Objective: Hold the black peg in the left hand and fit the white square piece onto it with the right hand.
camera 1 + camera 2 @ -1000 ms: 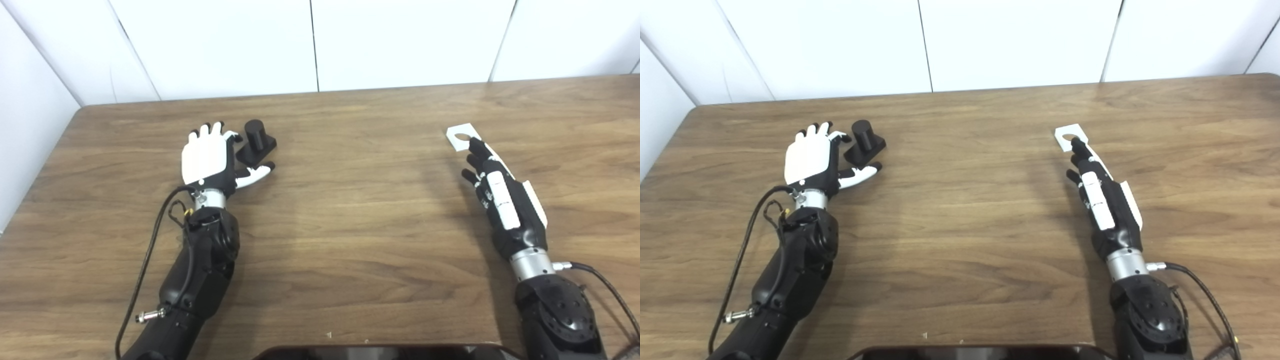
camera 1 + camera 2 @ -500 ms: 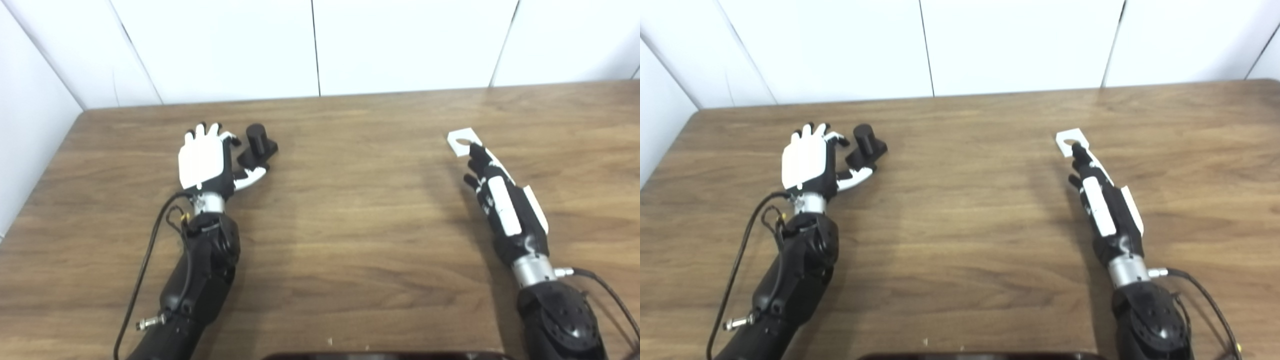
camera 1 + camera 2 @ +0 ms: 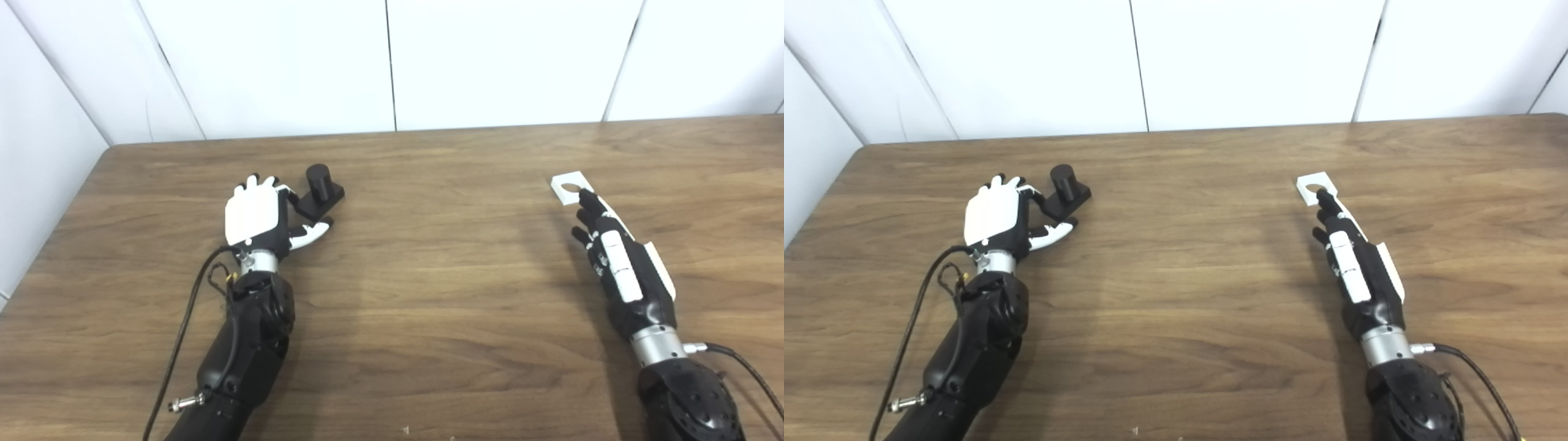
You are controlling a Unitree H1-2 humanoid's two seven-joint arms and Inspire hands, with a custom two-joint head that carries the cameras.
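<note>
While left hand (image 3: 256, 213) fingers are open beside black peg (image 3: 319, 187), right hand (image 3: 618, 257) fingers extended, touching white square piece (image 3: 566, 185).

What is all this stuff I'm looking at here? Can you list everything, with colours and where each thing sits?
black peg: one, black, a short round post on a square base, on the table's left side, right beside the left hand's fingers.
white square piece: one, white, flat with a round hole, on the table's right side, at the right hand's fingertips.
table: one, brown wood grain, fills most of the view.
wall panels: white, behind the table's far edge.
left hand: one, white back with black fingers, open beside the peg's base.
right hand: one, black and white, stretched out towards the white piece.
</note>
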